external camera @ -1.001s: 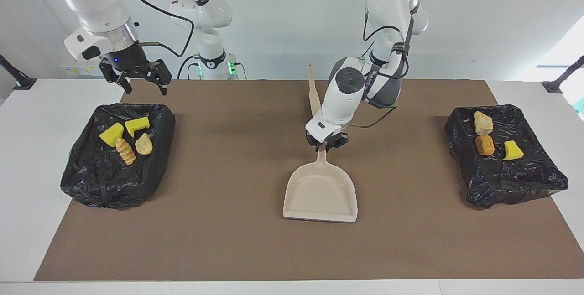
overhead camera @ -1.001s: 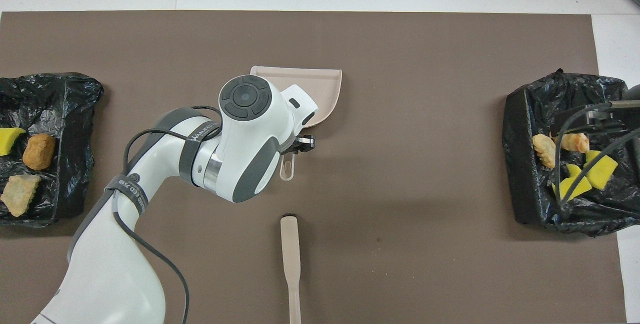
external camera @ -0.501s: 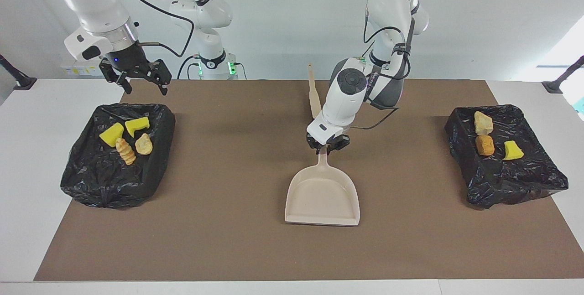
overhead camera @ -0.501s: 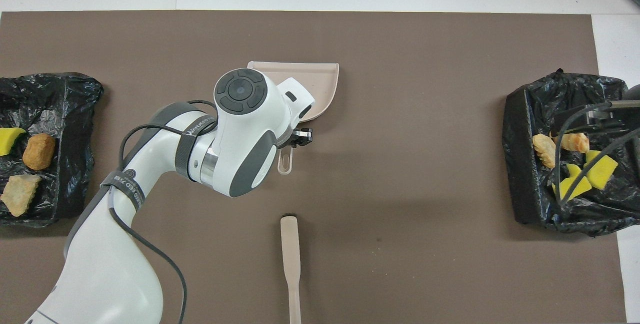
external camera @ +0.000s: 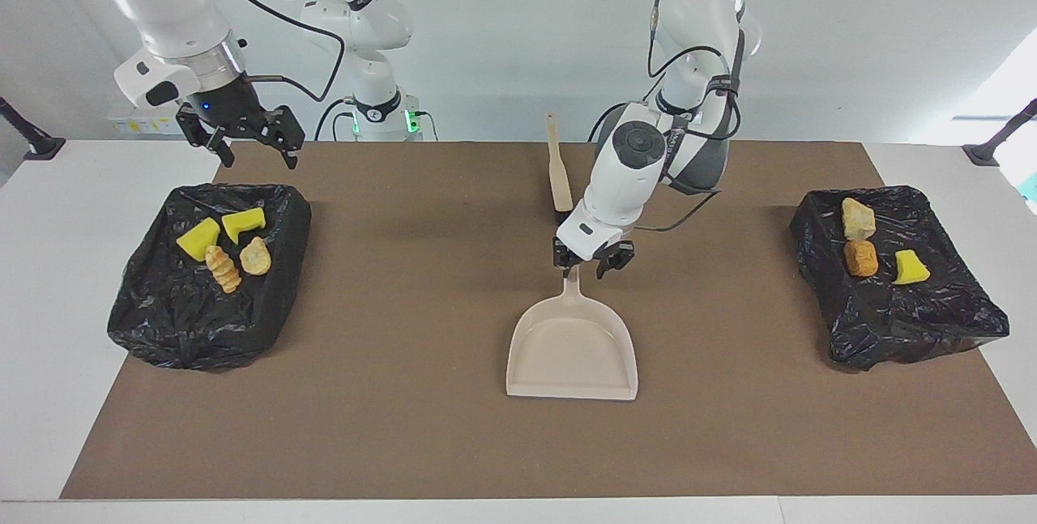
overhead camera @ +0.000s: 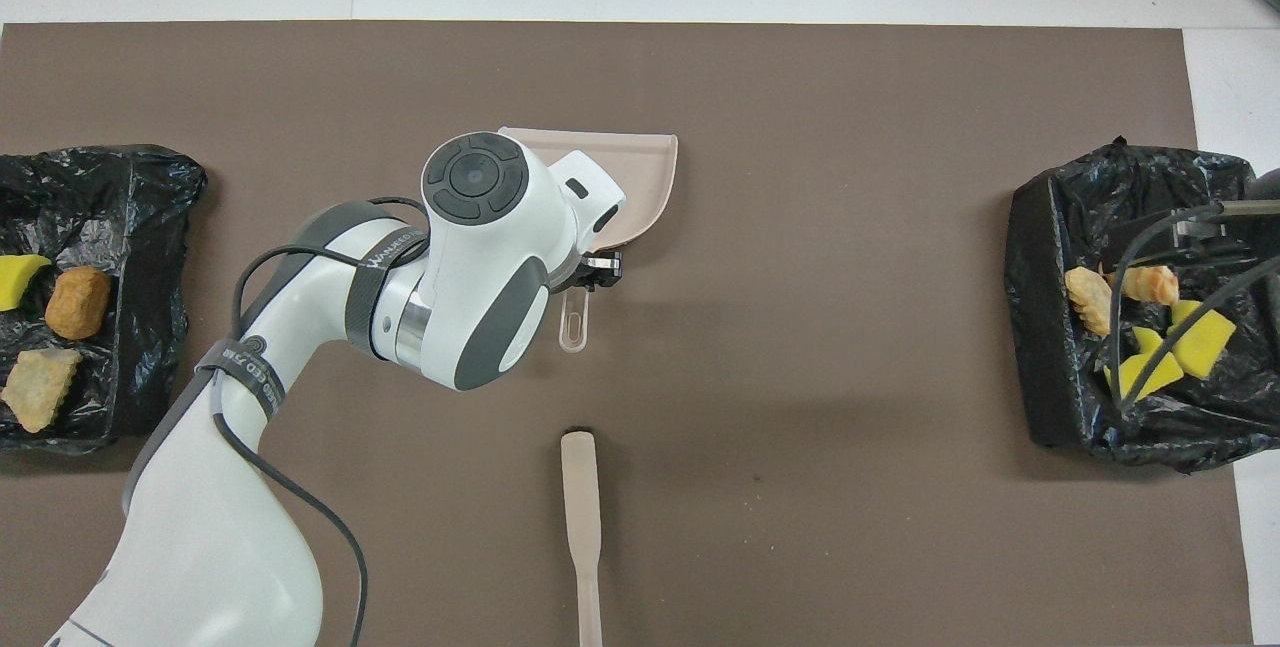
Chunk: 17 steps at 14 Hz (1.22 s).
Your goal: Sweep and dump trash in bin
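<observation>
The dustpan (external camera: 572, 346) lies flat at the middle of the bench (external camera: 405, 427), its mouth toward the edge away from the robots, so its handle (external camera: 573, 285) points at the arms. The left pincer (external camera: 592, 258) hangs just over that handle with jaws parted, holding nothing. The right pincer (external camera: 253, 142) waits, spread wide, above the bin (external camera: 162, 321) at the right arm's end. All trash (external camera: 220, 245) sits in the two black-lined bins; three pieces (external camera: 871, 247) are at the left arm's end. A brush (external camera: 558, 168) lies near the robots' edge. The lettering on the left arm is not legible.
</observation>
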Motion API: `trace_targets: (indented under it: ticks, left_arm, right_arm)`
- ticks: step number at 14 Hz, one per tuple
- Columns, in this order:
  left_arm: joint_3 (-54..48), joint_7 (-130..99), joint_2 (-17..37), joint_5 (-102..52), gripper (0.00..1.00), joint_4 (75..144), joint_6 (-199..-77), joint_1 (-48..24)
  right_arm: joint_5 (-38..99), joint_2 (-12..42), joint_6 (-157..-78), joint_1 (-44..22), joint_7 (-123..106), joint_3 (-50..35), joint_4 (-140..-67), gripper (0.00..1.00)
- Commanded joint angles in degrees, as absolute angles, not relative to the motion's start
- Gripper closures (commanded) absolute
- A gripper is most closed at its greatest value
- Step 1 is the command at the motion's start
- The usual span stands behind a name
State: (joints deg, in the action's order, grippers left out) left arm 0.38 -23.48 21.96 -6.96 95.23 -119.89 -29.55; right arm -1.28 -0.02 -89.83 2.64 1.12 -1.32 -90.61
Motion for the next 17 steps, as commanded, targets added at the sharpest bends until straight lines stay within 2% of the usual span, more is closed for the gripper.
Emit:
trace_targets:
  ticks: [1,4,9,12,17]
  left_arm:
    - [0.26,-22.77,18.12,-6.94,0.00,95.45,-117.86,-25.50]
    - [0.35,-17.77,13.55,-6.94,0.00,95.27,-114.71,-19.97]
    - [1.14,-3.26,5.55,-5.99,0.00,94.57,-102.07,-11.70]
    - [1.75,-2.46,0.37,-2.47,0.00,94.04,-94.50,-10.20]
    - [3.34,0.53,-0.70,1.23,0.00,85.18,-82.47,-10.02]
  right_arm:
    - [-0.35,-1.05,-90.09,2.99,2.02,-1.50,-91.76,0.00]
    - [-0.35,-1.05,-90.09,2.99,2.02,-1.50,-91.76,0.00]
    - [-0.35,-1.05,-90.09,2.99,2.02,-1.58,-91.76,0.00]
    - [-0.35,-1.05,-90.09,2.99,2.02,-1.58,-91.76,0.00]
    - [-0.35,-1.05,-90.09,2.99,2.02,-1.58,-91.76,0.00]
